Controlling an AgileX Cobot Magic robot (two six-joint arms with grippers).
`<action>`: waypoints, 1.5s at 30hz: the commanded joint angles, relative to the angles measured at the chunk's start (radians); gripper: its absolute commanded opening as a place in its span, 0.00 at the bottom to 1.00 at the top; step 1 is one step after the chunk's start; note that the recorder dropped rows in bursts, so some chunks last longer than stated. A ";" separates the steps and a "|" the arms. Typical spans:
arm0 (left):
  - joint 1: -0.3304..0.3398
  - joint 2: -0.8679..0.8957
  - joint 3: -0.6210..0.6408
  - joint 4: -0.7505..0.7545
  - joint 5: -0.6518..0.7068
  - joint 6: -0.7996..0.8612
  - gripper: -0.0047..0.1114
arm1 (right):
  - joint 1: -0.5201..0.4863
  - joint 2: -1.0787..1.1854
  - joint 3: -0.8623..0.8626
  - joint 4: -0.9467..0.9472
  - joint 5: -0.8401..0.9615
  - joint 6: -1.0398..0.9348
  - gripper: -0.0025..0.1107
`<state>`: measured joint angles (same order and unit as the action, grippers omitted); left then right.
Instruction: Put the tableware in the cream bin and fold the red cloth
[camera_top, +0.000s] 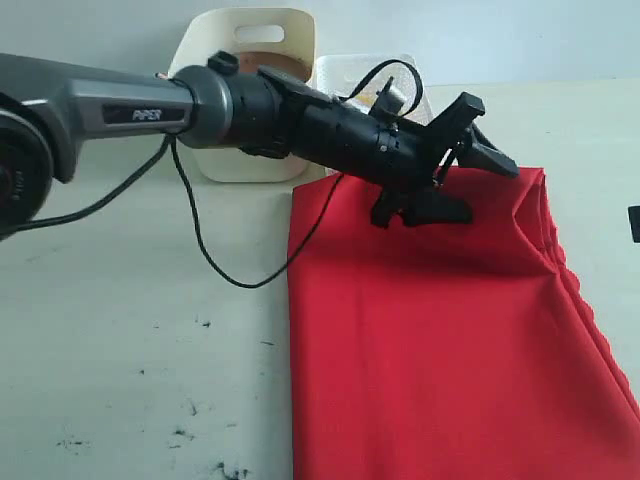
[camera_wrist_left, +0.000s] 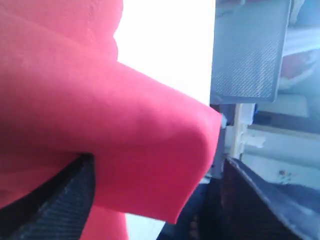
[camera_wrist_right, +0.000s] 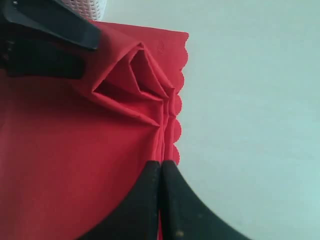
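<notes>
Nearest, the red cloth is laid flat on the pale table. It is spread from the front of the exterior view up to the jaws of the left gripper. A few dark specks are seen on the bare table, well apart from these jaws and beside the cloth.

A black cable hangs from the left arm and touches the cloth's side edge, behind the jaws. The left jaws are held wide apart over the far end of the cloth. In the left wrist view a raised fold of the cloth is seen between the two fingers, and it is not clamped by them.

The right gripper is kept with its jaws pressed together. Just ahead of their tips the scalloped edge of the cloth is seen, gathered in pleats. The tips do not touch the cloth. Farther ahead of these jaws, the left gripper is seen over the same end of the cloth.

Farthest, beyond the left jaws and behind the arm, the cream bin is placed upright. A brown object is seen inside it, but what it is cannot be told. A white lattice basket is set just beside the bin, on the side nearer to the left jaws.
</notes>
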<state>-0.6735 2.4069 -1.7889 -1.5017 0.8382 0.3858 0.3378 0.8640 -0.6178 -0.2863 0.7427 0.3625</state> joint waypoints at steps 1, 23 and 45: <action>-0.017 0.067 -0.069 -0.216 -0.014 0.004 0.63 | -0.003 -0.007 0.005 -0.012 -0.016 0.005 0.02; 0.107 -0.134 -0.152 0.263 0.383 0.069 0.04 | -0.003 0.052 0.005 0.023 -0.022 -0.021 0.02; 0.107 -0.571 0.111 1.118 0.358 -0.144 0.04 | -0.001 0.519 0.003 0.609 -0.226 -0.532 0.02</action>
<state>-0.5691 1.8891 -1.7413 -0.4420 1.2152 0.2569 0.3378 1.3333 -0.6178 0.2437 0.5576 -0.0936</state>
